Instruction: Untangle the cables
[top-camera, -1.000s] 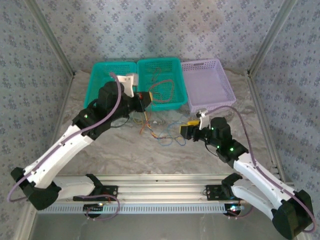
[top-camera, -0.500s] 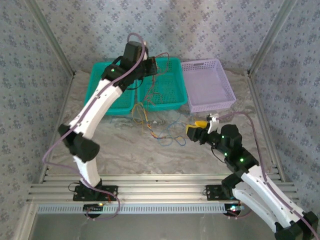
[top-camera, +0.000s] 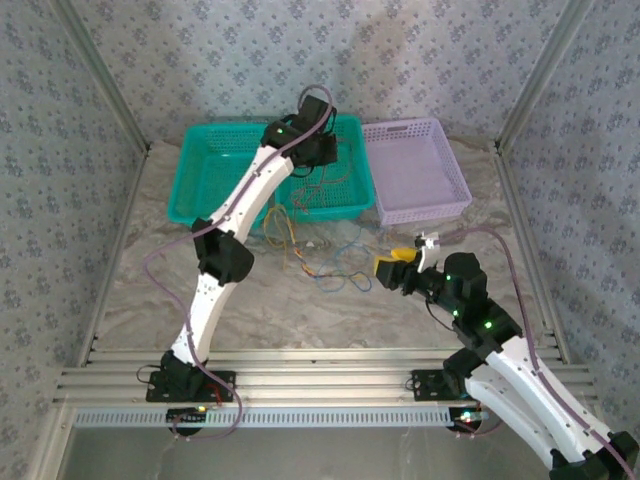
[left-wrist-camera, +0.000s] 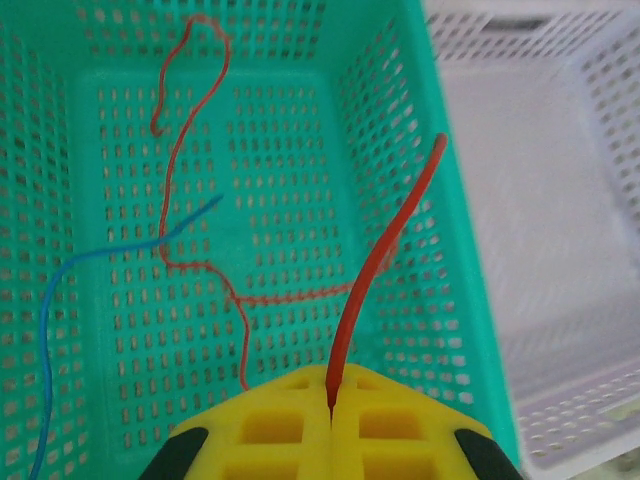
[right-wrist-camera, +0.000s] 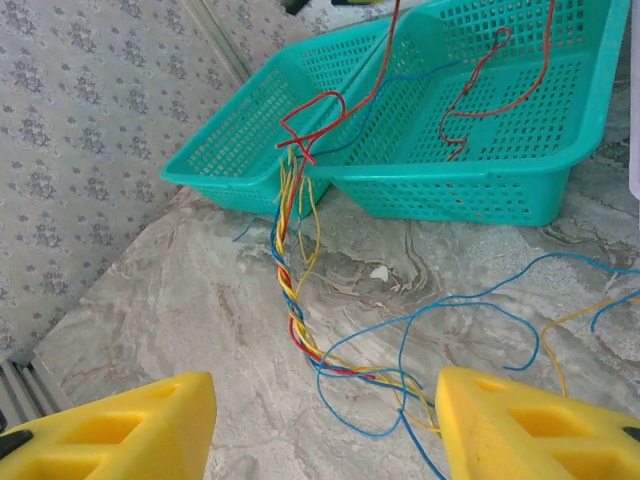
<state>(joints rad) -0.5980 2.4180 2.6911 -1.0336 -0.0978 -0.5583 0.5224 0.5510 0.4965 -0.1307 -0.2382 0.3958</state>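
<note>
Red cable in left jaws; right jaws apart, seemingly empty.

Marbled grey table; at its far edge, left teal basket and middle teal basket side by side; lilac basket just beside; tangled cables in front.

Wears white shells over black joints, carries thick lilac hoses alongside, glows green at small lights, ends in blocky yellow fingers.
</note>
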